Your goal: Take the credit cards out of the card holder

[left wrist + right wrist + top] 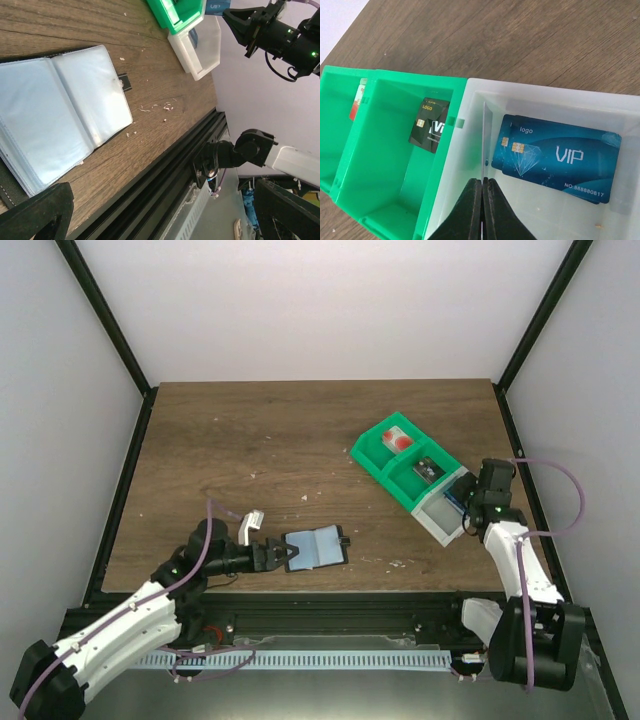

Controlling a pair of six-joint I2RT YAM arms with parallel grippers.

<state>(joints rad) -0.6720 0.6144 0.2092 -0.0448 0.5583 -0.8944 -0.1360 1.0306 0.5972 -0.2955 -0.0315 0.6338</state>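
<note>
The card holder (315,548) lies open on the table near the front edge, its pale blue-grey inside up (55,115). My left gripper (280,555) is open at its left edge, one finger (37,215) over the holder's corner. My right gripper (462,502) is shut on a blue credit card (484,140), held edge-on over the clear-white tray (470,165). Two blue VIP cards (560,157) lie in that tray. A dark card (430,125) and a white-and-red card (356,102) lie in the green tray (385,468).
The green tray and the clear-white tray (440,520) stand joined at the right of the table, near its right edge. Small white crumbs (162,106) lie on the wood by the holder. The black frame rail (330,612) runs along the front edge.
</note>
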